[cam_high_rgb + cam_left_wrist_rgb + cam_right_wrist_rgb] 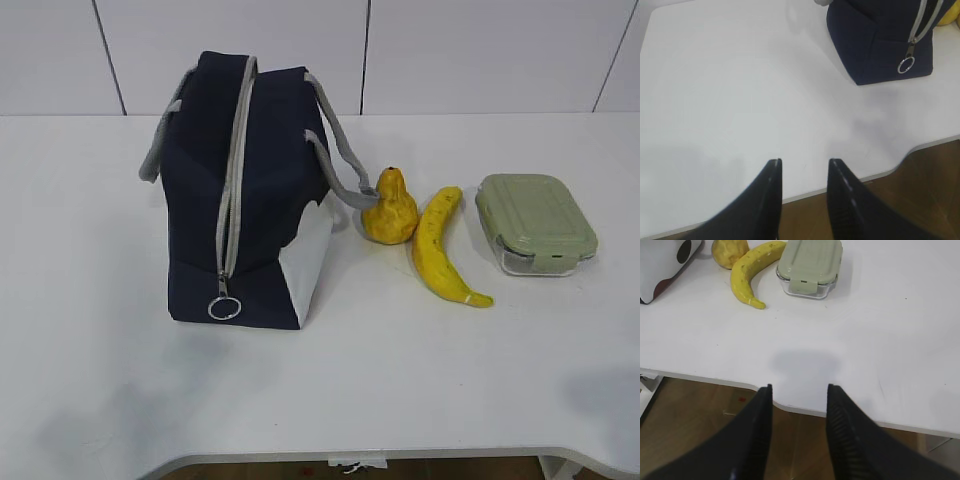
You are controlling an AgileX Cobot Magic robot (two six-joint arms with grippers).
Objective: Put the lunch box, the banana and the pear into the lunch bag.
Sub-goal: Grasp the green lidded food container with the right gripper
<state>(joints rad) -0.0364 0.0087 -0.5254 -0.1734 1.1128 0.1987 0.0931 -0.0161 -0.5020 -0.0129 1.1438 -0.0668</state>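
My empty left gripper (804, 167), spread, is nearer the unzipped navy fabric lunch bag (875, 45), whose grey zipper (232, 190) runs toward me.

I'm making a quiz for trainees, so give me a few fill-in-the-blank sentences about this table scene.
1. The zipper of the lunch bag is ____.
2. Between the pear and the lunch box lies the ____.
3. The lid of the lunch box is ____ in colour.
4. Neither the left gripper nor the right gripper holds anything; the jaws of both are ____.

Missing words: open; banana; green; open
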